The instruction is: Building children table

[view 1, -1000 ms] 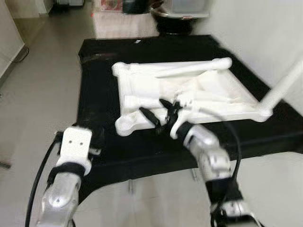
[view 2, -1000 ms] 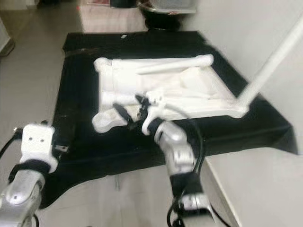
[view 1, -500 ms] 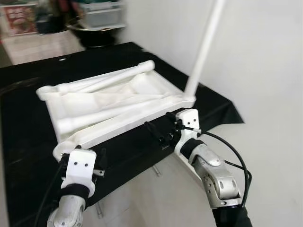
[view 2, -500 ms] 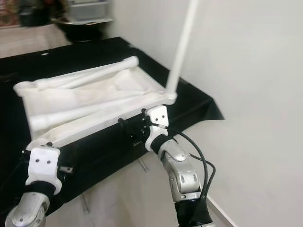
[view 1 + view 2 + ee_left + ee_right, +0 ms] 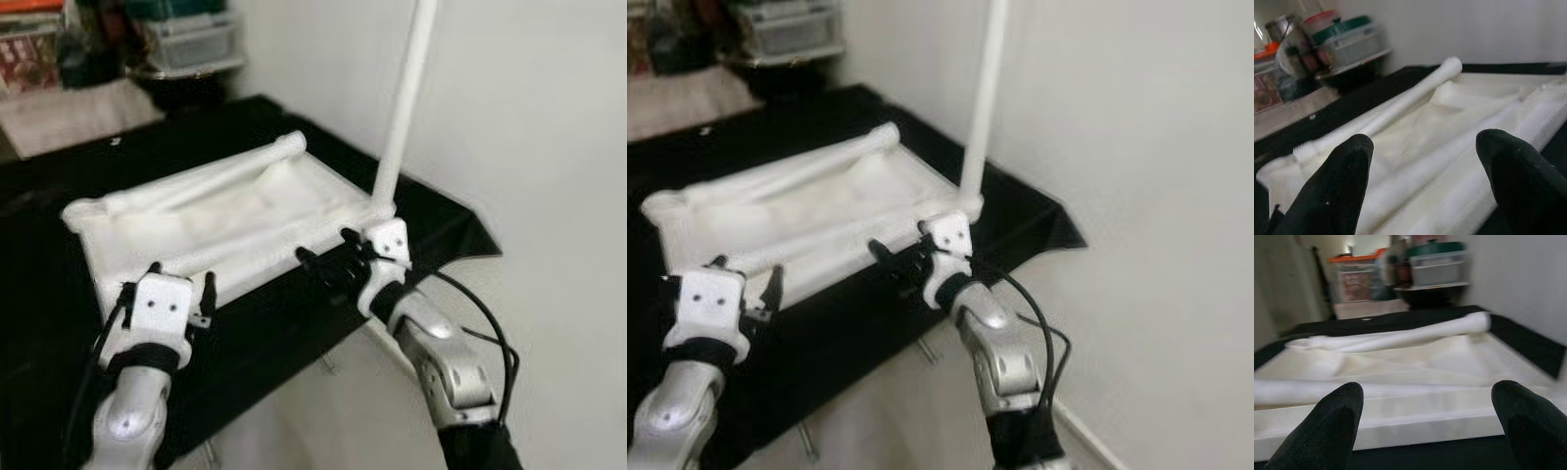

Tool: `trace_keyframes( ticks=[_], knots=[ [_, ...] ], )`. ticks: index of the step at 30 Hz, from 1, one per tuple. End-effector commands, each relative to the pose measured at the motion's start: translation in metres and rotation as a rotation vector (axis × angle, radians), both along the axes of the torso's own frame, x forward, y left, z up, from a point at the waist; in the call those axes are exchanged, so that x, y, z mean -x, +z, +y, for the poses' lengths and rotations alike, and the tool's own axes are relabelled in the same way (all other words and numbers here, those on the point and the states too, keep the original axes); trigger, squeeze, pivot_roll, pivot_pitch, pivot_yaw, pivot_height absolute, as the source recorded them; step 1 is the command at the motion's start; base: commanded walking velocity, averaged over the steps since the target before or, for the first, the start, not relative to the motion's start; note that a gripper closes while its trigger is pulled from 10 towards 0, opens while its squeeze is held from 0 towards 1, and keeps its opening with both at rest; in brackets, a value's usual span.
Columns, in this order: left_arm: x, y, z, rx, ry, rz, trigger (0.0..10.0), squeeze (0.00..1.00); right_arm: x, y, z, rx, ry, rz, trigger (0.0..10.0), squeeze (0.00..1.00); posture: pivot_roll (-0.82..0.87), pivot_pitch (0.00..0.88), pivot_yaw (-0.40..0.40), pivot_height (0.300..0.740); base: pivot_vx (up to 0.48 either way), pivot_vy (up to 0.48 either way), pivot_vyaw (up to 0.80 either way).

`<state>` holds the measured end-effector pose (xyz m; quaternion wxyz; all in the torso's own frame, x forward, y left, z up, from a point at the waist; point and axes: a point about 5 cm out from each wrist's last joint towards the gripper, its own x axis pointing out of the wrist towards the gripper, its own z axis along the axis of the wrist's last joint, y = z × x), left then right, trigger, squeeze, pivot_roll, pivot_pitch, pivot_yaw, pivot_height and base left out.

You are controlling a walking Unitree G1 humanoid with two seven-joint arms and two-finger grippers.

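**One leg standing, the rest still loose**

Left eye view: the white tabletop (image 5: 225, 220) lies upside down on the black-draped bench (image 5: 294, 323), close to its right-hand edge near the wall. One leg (image 5: 404, 98) stands upright at the near right corner, so I judge that a single leg is fitted. Another loose leg (image 5: 211, 176) lies along the far rim, and further pale lengths rest inside the tray-like underside, too blurred to count. Most of the build looks to be ahead. The left claw (image 5: 176, 284) hovers at the near left part of the tabletop; the right claw (image 5: 328, 262) sits just beside the near rim, close to the base of the standing leg.

Right eye view: the same layout. The right claw's fingers (image 5: 884, 257) reach toward the near rim, spread and holding nothing.

Left wrist view: two black fingertips (image 5: 1342, 171) stand wide apart with nothing between them. Beyond them the tabletop's hollow underside shows matt white plastic, with a round leg ending in a threaded tip lying across it.

Right wrist view: fingertips (image 5: 1332, 416) again wide apart and empty, aimed at the near rim of the tabletop. A leg with a rounded end rests on the far rim; storage bins (image 5: 1435, 264) stand behind.
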<state>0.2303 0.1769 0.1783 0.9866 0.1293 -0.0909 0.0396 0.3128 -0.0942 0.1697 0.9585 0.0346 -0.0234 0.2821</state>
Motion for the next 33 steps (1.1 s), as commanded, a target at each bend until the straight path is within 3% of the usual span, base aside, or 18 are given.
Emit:
trace_keyframes(
  ticks=[1, 9, 15, 16, 19, 21, 23, 27, 28, 29, 30, 31, 33],
  knots=[
    [-0.001, 0.001, 0.003, -0.019, -0.004, 0.003, 10.0, 0.00, 0.000, 0.000, 0.007, -0.028, 0.026, 0.008, 10.0, 0.00, 0.05, 0.026, -0.013, 0.740, 0.322, 0.000, -0.80],
    [-0.005, 0.015, 0.003, -0.028, -0.022, -0.042, 10.0, 0.00, -0.001, 0.006, 0.010, -0.047, 0.055, -0.027, 10.0, 0.00, 0.05, 0.023, -0.022, 0.740, 0.323, 0.000, -0.60],
    [-0.009, 0.024, -0.004, -0.046, -0.086, -0.060, 10.0, 0.00, -0.003, 0.008, 0.010, -0.024, 0.052, -0.038, 10.0, 0.00, 0.05, 0.018, -0.023, 0.740, 0.306, 0.000, 0.00],
    [-0.011, 0.026, -0.010, -0.057, -0.166, -0.033, 10.0, 0.00, -0.005, 0.009, 0.009, -0.015, 0.051, -0.043, 10.0, 0.00, 0.05, 0.017, -0.024, 0.740, 0.000, 0.000, 0.00],
    [-0.011, 0.026, -0.015, -0.102, -0.255, 0.018, 10.0, 0.00, -0.007, 0.010, 0.008, -0.002, 0.049, -0.049, 10.0, 0.00, 0.05, 0.016, -0.025, 0.740, 0.000, 0.000, 0.00],
    [-0.012, 0.023, -0.008, -0.191, -0.309, 0.130, 10.0, 0.00, -0.009, 0.011, 0.006, 0.025, 0.046, -0.059, 10.0, 0.00, 0.06, 0.014, -0.027, 0.740, 0.000, 0.000, 0.00],
    [-0.010, 0.013, 0.009, -0.330, -0.331, 0.311, 10.0, 0.00, -0.011, 0.011, 0.004, 0.052, 0.042, -0.063, 10.0, 0.00, 0.06, 0.013, -0.026, 0.740, 0.000, 0.000, 0.00],
    [-0.006, 0.008, 0.026, -0.418, -0.343, 0.459, 10.0, 0.00, -0.013, 0.011, 0.002, 0.072, 0.038, -0.066, 10.0, 0.00, 0.06, 0.012, -0.023, 0.740, 0.000, 0.000, 0.00],
    [0.000, 0.008, 0.034, -0.423, -0.388, 0.549, 10.0, 0.79, -0.014, 0.011, 0.001, 0.084, 0.035, -0.066, 10.0, 0.00, 0.06, 0.012, -0.022, 0.740, 0.000, 0.000, 0.00],
    [0.000, 0.008, 0.034, -0.423, -0.388, 0.549, 10.0, 0.79, -0.014, 0.011, 0.001, 0.084, 0.035, -0.066, 10.0, 0.00, 0.06, 0.012, -0.022, 0.740, 0.000, 0.000, 0.00],
    [0.005, 0.009, 0.038, -0.422, -0.423, 0.609, 10.0, 0.79, -0.015, 0.011, 0.000, 0.092, 0.033, -0.067, 10.0, 0.00, 0.06, 0.012, -0.021, 0.740, 0.000, 0.000, 0.00],
    [0.019, 0.013, 0.041, -0.450, -0.560, 0.734, 10.0, 1.00, -0.015, 0.011, 0.000, 0.109, 0.037, -0.068, 10.0, 0.00, 0.06, 0.012, -0.021, 0.740, 0.000, 0.000, 0.00],
    [0.021, 0.015, 0.043, -0.457, -0.583, 0.766, 10.0, 1.00, -0.015, 0.010, 0.000, 0.114, 0.039, -0.068, 10.0, 0.00, 0.07, 0.009, -0.017, 0.740, 0.000, 0.000, 0.00]
  ],
)
